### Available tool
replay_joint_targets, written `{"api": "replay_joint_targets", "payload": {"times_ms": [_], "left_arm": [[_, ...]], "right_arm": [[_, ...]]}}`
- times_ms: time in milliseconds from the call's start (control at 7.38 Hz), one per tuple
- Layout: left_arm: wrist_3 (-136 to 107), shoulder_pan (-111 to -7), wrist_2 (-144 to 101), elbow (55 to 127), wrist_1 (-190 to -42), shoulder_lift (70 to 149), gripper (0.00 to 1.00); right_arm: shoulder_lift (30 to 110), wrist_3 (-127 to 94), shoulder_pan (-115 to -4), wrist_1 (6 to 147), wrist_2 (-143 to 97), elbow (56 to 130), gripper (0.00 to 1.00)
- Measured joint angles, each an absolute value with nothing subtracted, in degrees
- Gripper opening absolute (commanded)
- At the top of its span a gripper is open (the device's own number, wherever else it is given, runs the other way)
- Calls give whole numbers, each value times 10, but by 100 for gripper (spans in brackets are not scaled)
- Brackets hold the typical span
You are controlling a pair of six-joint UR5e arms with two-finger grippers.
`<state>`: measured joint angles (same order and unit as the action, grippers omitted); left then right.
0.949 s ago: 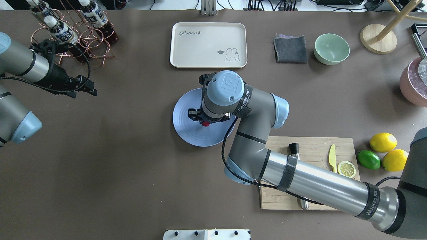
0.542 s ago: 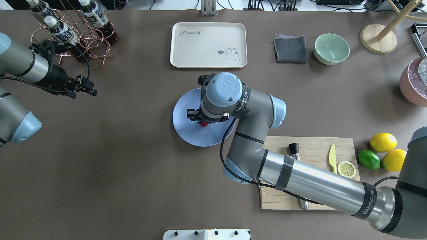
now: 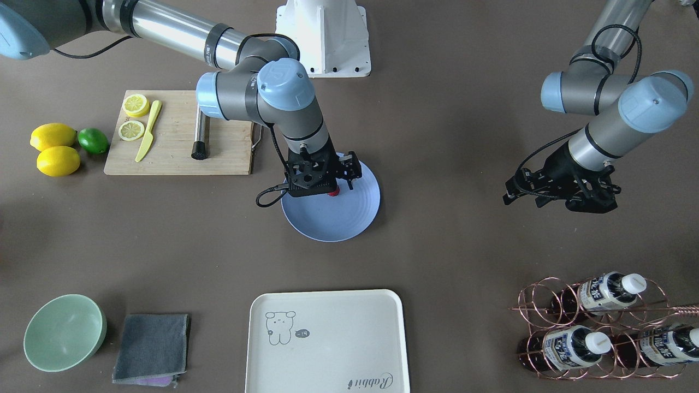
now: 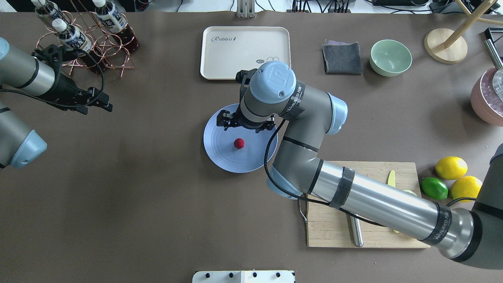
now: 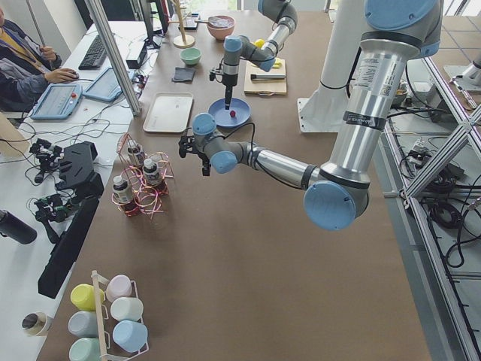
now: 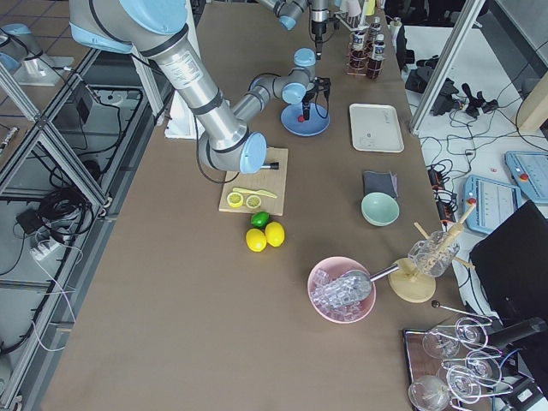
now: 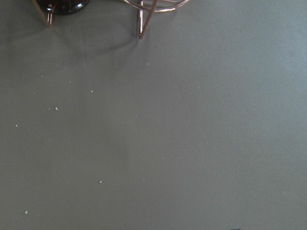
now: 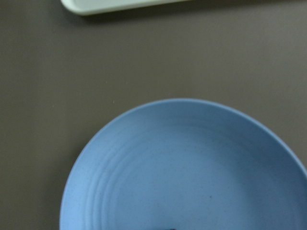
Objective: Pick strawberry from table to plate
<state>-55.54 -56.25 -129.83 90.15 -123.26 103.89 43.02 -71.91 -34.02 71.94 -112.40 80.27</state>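
Fingers of the right gripper point(image 4: 247, 127) read as spread and empty, hanging over the tray-side half of the round, shallow periwinkle-blue plate point(image 4: 220, 157), clear of it. The tiny dark-red bumpy strawberry point(image 4: 239, 143) sits on the plate near its centre, apart from the fingers, nothing touching it. Plate lies flat on the matte grey-brown surface point(image 4: 157, 196), between the cream rectangular tray point(image 4: 235, 51) and the wooden cutting board point(image 4: 326, 232); right forearm crosses over that board. Right wrist view: only the plate's rim and rings plus a tray corner, berry not in frame. Left gripper point(image 4: 103, 105) hovers off on the robot's left, well apart from the plate, near the copper wire rack of bottles point(image 4: 98, 51); its fingers are spread. Left wrist view: bare surface and the rack's feet.
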Motion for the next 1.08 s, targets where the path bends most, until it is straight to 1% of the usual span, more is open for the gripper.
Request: {"api": "replay_joint_targets", "payload": {"times_ms": [136,407,542,814,1085], "left_arm": [[-539,-583,-1299,911,-1226,1021,87],[-448,-632,-1304,921,-1196,985,87],[-380,-662,-1305,931,-1158,968,87],[-215,-732,-1306,942,-1072,941,88],[-110,-783,-1318,944,-1008,929,88]], "right_arm": [[450,-696,-381,745,-1161,831,100],[524,-566,-463,805,-1217,896,100],[561,-493,-512,823,-1252,912,100],[639,-339,-611,836,-1308,922,100],[726,-194,-703,839,-1347,927,100]]}}
